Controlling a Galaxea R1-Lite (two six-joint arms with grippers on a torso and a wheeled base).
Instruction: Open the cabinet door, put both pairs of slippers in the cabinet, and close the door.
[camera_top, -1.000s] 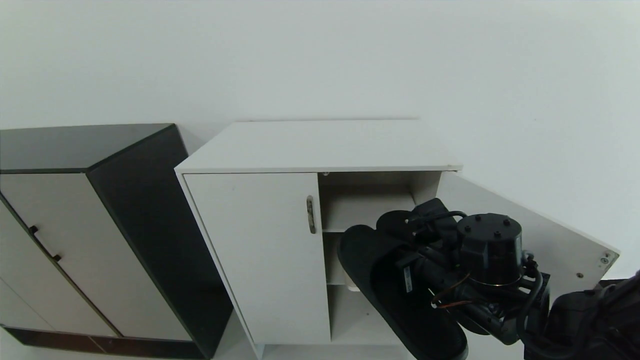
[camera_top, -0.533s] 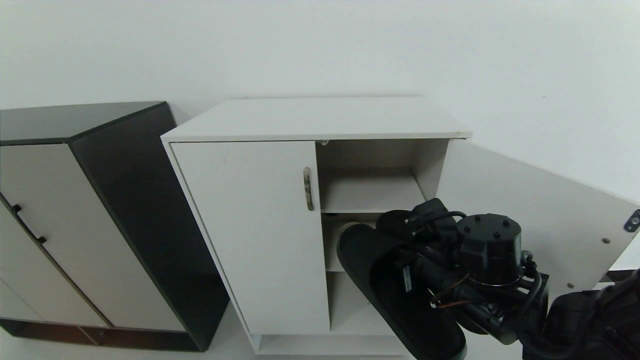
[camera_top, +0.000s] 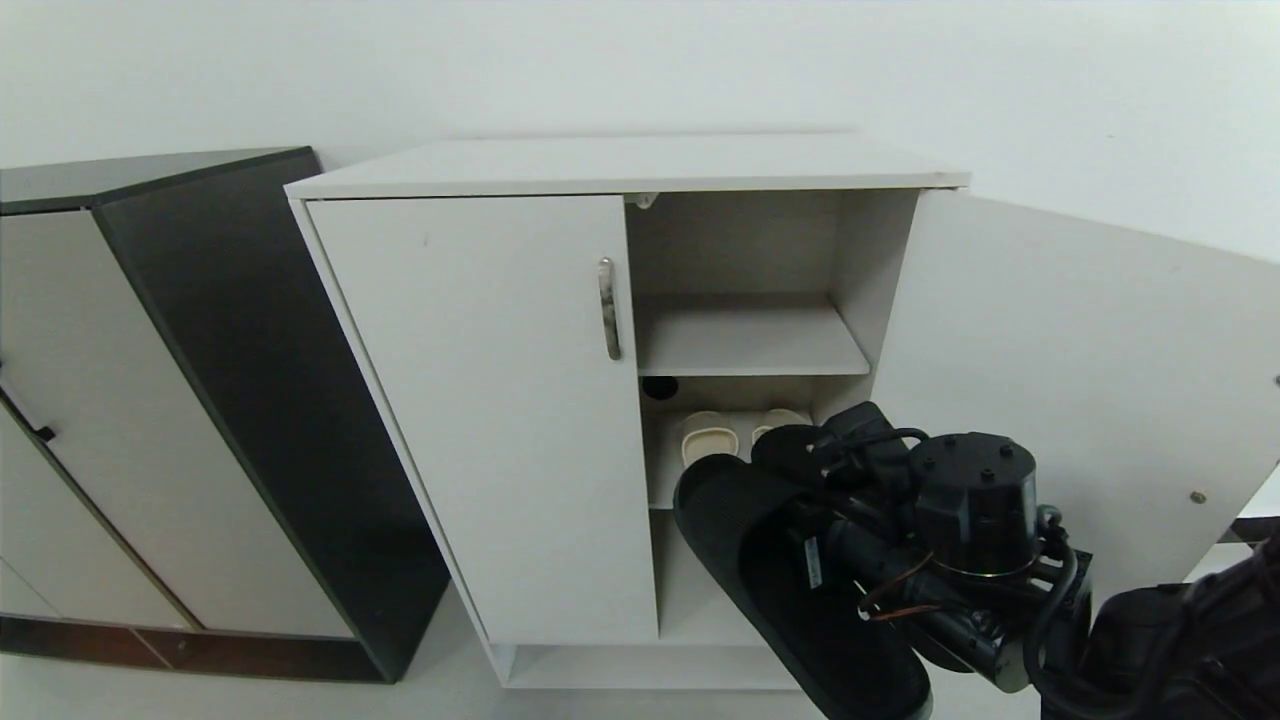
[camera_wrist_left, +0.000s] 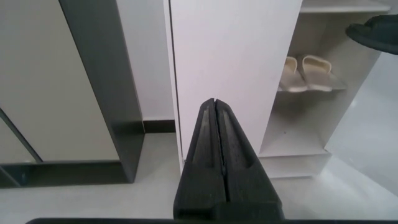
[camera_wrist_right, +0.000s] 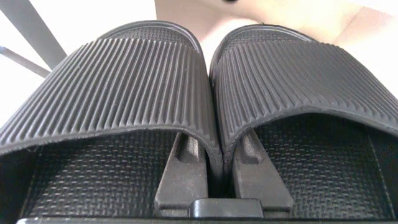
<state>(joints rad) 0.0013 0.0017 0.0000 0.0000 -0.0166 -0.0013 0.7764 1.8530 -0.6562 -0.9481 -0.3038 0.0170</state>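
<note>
Cabinet with right door open: beige slippers lie on the middle shelf, black slippers are clamped in the right gripper before the opening, left gripper is closed and empty; stowing and door-closing remain.

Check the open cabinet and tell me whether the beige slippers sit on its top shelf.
No, the beige slippers lie on the middle shelf, one level below the top shelf.
</note>
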